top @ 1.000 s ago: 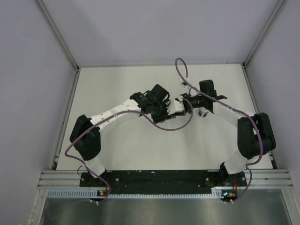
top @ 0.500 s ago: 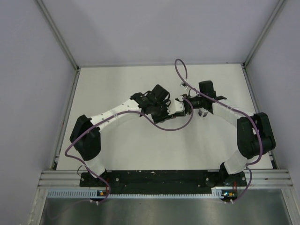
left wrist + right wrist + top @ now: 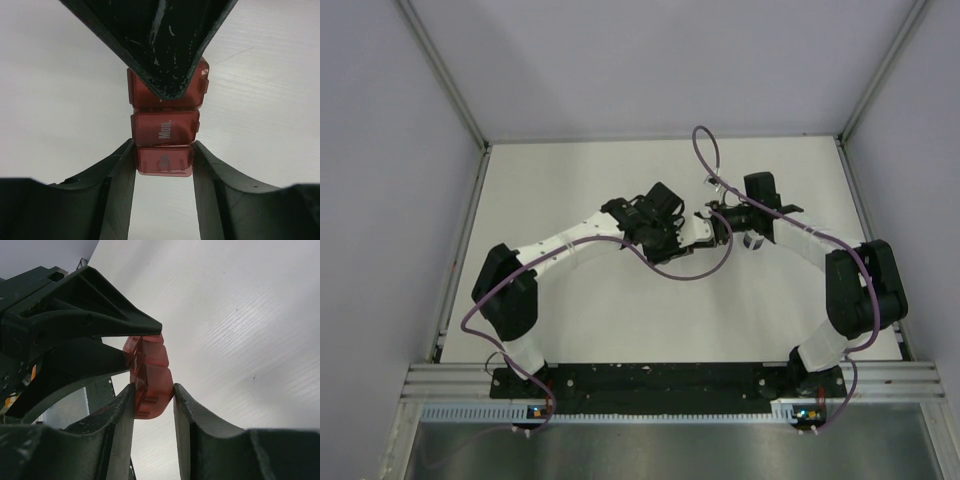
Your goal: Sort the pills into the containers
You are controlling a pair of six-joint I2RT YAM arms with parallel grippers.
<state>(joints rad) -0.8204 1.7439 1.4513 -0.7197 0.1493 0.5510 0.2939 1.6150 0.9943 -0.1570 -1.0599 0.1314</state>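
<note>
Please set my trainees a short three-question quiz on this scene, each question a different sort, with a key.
1. True or false: neither tool touches the container strip.
2. Which label is readable on its middle compartment? A) Mon. B) Fri. C) Sun.
3. Fill in: the left tool and the right tool each clamp one ____ of the strip.
Key: 1 false; 2 A; 3 end.

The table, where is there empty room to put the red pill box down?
Bare table lies beyond the left gripper and right gripper, up to the back wall, and nearer, down to the base rail. Crowded: the middle, where both pinch the red pill box.
</note>
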